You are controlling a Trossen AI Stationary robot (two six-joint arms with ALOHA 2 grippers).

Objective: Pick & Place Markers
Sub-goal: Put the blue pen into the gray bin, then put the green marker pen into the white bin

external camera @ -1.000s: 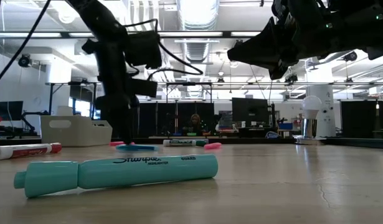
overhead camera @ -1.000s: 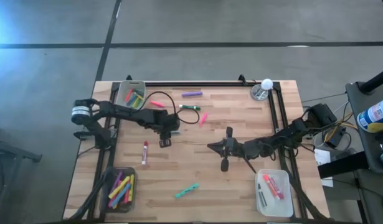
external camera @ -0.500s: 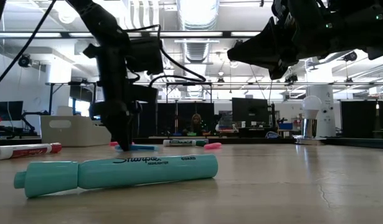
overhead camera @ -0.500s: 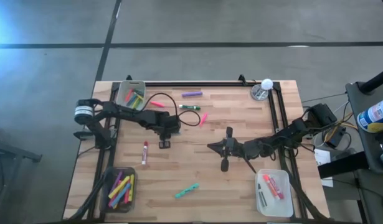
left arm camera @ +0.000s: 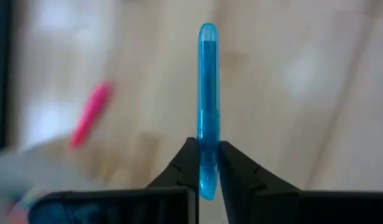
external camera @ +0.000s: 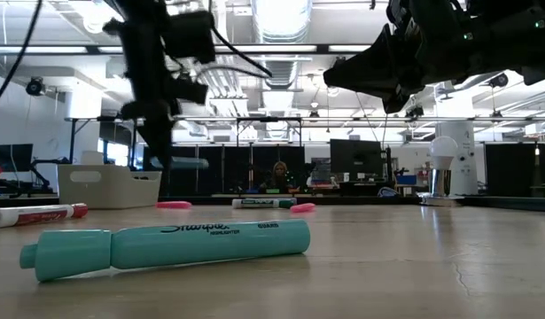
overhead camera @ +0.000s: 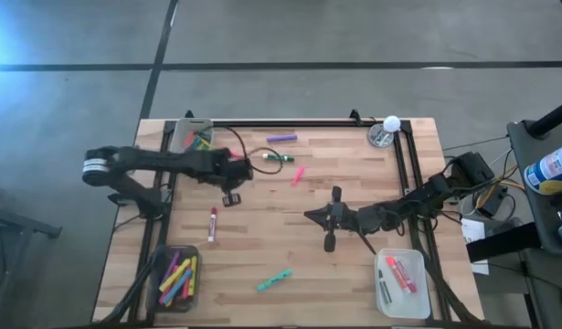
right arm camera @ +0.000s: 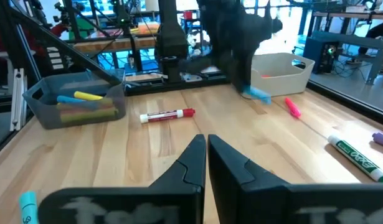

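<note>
My left gripper (overhead camera: 231,197) hangs over the table's left half, shut on a blue marker (left arm camera: 207,87), which the low view shows level in the air (external camera: 182,163). On the wood lie other markers: pink (overhead camera: 297,174), purple (overhead camera: 281,138), green (overhead camera: 279,158), red-and-white (overhead camera: 212,224) and teal (overhead camera: 274,280), each flat on its side. My right gripper (overhead camera: 329,219) waits shut over the table's right half, holding nothing (right arm camera: 207,149). My left gripper pinches the blue marker between its two fingers near one end (left arm camera: 207,163), so most of its length sticks out beyond them. The fingers (external camera: 161,146) come from above, slanting down, and lie across the marker. It hangs level, lifted clear of the table.
A bin (overhead camera: 191,137) with markers stands at the far left, another (overhead camera: 177,276) at the near left, a third (overhead camera: 401,281) at the near right. A bulb on a stand (overhead camera: 383,132) sits far right. Black frame rails (overhead camera: 299,122) run along the table's edges.
My left gripper has shut on the blue marker as it lay on the table and then risen with it, drifting a little toward the table's left and far edges. The marker is now lifted clear and stays level.
</note>
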